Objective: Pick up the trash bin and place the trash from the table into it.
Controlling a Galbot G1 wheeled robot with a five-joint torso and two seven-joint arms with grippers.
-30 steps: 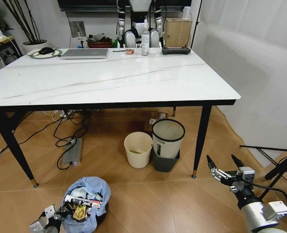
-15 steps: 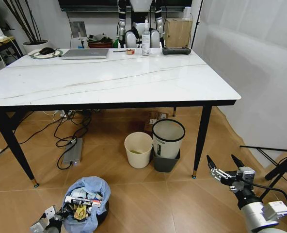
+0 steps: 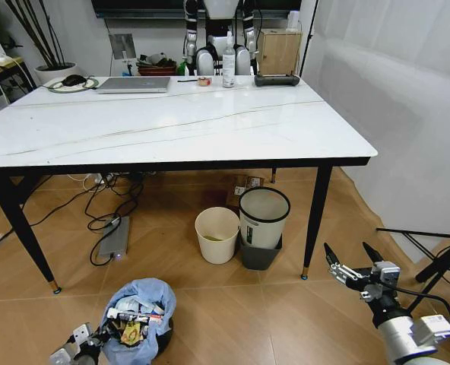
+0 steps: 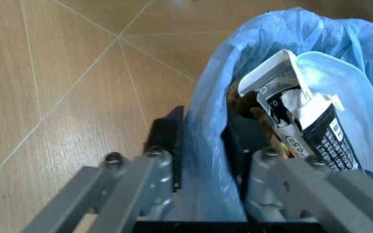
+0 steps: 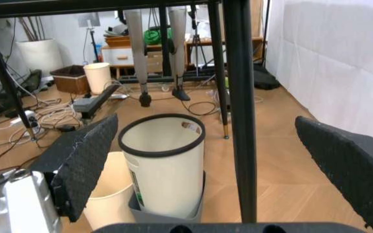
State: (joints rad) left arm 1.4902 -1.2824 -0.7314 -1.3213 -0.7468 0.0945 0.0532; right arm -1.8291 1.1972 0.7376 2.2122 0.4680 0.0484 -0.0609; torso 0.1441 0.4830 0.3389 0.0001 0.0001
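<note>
The large rectangular white-topped table (image 3: 179,122) on thin black legs spans most of the head view, its near edge running straight across with open tiled floor in front of it. Under its right half a white bin with a black rim (image 3: 264,217) stands just beside a cream bucket (image 3: 217,234), both well apart from the near floor.

The small round trash bin lined with a crinkled light-blue plastic bag (image 3: 139,319) sits low on the robot's left, stuffed with litter. The left gripper (image 4: 203,145) is opening at its bagged rim, one finger outside, one inside.

The right gripper (image 3: 353,266) hovers spread wide over bare floor, right of the table leg.
</note>
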